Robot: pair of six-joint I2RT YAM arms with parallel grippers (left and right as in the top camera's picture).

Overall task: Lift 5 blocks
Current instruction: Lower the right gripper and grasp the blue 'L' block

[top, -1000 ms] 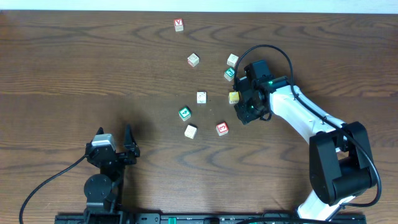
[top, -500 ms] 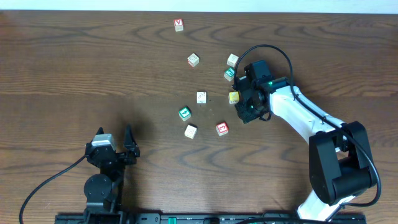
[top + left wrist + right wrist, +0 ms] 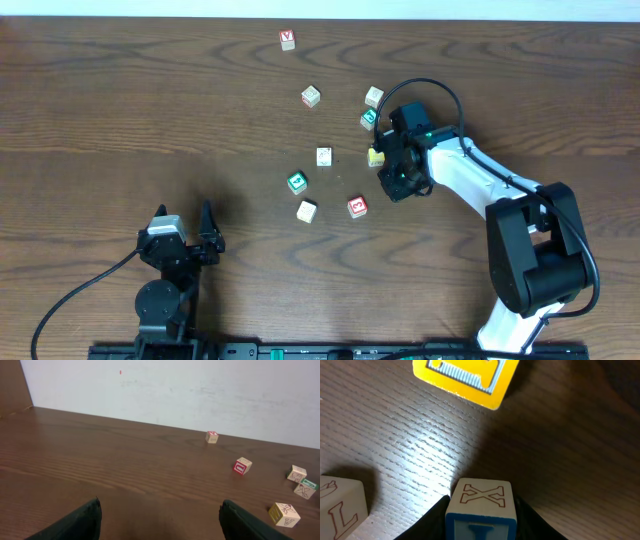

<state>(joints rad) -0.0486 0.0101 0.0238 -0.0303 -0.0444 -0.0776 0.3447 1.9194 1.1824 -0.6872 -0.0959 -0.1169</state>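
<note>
Blue-faced wooden cube with an X on top (image 3: 479, 497) rests on the desk (image 3: 555, 435) inside the right hand (image 3: 480, 515), which has narrowed and now clenches its sides, so lifting seems next. Left hand (image 3: 160, 510) idles, released.

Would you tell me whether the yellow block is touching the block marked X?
Apart. The right wrist view shows bare table between the yellow block and the X block, with no contact.
</note>
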